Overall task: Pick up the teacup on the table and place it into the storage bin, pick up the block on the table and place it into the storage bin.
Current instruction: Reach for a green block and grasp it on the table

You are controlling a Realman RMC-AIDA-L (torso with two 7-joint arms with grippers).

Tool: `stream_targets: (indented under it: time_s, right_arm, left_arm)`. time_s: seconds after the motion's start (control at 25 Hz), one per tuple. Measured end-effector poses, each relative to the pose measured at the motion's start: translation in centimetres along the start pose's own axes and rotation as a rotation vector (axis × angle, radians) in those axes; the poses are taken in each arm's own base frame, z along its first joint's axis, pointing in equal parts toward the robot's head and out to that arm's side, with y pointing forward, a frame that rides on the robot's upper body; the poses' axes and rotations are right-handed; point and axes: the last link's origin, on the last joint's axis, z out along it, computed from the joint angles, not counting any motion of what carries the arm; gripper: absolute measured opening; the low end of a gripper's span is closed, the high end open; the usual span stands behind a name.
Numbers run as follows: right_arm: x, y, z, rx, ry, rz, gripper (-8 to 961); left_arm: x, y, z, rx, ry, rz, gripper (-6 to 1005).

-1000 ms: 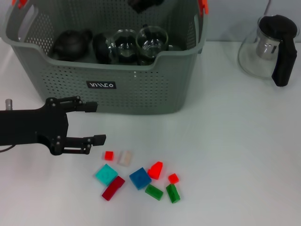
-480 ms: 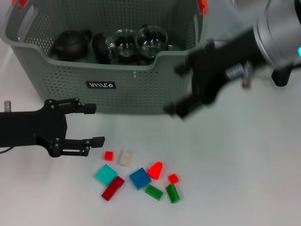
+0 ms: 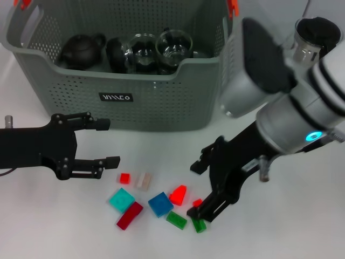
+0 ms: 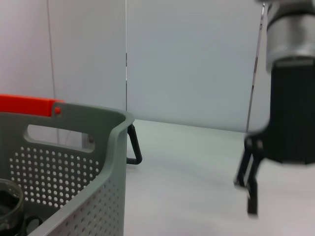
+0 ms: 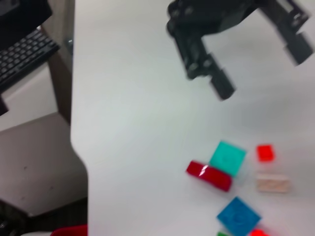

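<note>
Lab or test room, staged tabletop. White table with bare pale wall panels behind it. Props laid out as for a trial: perforated bin of tea ware, scattered coloured blocks, glass pot. Off the table's edge, a keyboard on a side desk. Nothing domestic in the setting.

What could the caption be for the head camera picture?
Right gripper open over scattered toy blocks, left gripper open beside the storage bin.
</note>
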Motion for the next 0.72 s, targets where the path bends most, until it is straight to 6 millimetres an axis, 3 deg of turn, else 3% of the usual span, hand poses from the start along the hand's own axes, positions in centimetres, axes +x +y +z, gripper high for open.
stream_targets:
  time_s: [0.24, 0.72]
  right_arm:
    - [0.6, -0.3, 3.0, -0.048, 0.040, -0.021, 946]
    - [1.6, -0.9, 6.1, -0.060, 0.131, -0.058, 946]
  left_arm:
    - [0.0, 0.1, 0.1, -0.002, 0.002, -0.002, 830]
    - [-0.2, 0.1, 0.4, 0.001, 0.011, -0.018, 830]
